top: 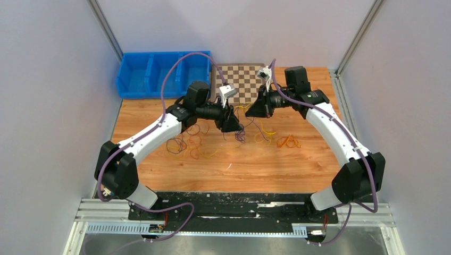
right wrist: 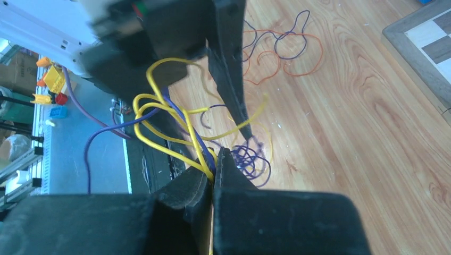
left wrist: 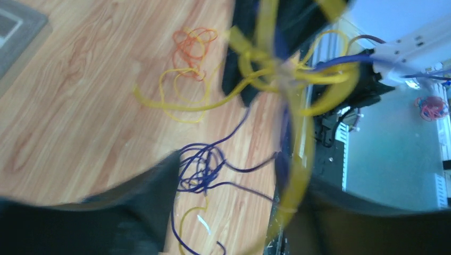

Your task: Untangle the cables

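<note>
Right fingers (right wrist: 234,183) are pressed together on yellow and purple cables (right wrist: 205,154), raised off the bench (top: 255,164). Left fingers (left wrist: 154,196) are held apart. Other strands lie loose between the arms.

Top camera sat high behind the arm bases (top: 141,201), far off, looking down and forward over the whole table (top: 266,170). Left wrist camera rode close behind the left gripper (left wrist: 228,164), low over the boards; right wrist camera likewise behind the right gripper (right wrist: 215,159), each facing the other arm. All three views shared the mid-table patch where the cables (top: 242,132) hung, blurred near the left lens.
</note>
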Robot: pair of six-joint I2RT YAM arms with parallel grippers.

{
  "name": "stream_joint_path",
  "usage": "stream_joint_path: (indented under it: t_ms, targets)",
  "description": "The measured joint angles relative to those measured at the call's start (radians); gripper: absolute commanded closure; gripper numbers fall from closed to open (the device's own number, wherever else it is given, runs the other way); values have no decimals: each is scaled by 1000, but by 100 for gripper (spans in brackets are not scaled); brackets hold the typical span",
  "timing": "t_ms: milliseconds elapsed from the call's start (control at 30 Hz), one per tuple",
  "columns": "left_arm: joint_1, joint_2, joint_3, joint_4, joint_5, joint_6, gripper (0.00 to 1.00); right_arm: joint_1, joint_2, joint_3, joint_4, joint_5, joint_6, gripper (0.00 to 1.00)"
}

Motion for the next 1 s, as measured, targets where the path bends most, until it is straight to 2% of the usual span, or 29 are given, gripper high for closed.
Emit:
stream_joint_path:
  t_ms: [33, 133, 200, 267, 467, 700, 900, 1000]
  targets:
    - [0, 18, 0, 5, -10, -2, 56, -1, -2, 2, 3, 0, 8, 100]
    - [6, 49, -29, 14, -35, 12, 74, -18, -11, 19, 8, -2, 41, 100]
    - [18, 48, -82, 18, -40, 13, 94, -38, -18, 42, 15, -6, 68, 100]
    - [37, 46, -145, 24, -37, 10, 100, -55, -22, 64, 24, -9, 90, 100]
    - [119, -3, -225, -18, -19, 38, 100, -139, -24, 92, 40, -13, 149, 100]
    - [216, -201, -239, -122, 24, 177, 100, -287, -15, 69, 32, 50, 114, 100]
    - [389, -306, -303, -394, 10, 308, 100, -462, -1, 12, 69, 204, 20, 100]
    - [462, -330, -311, -510, -1, 373, 100, -508, 19, -18, 71, 256, -26, 100]
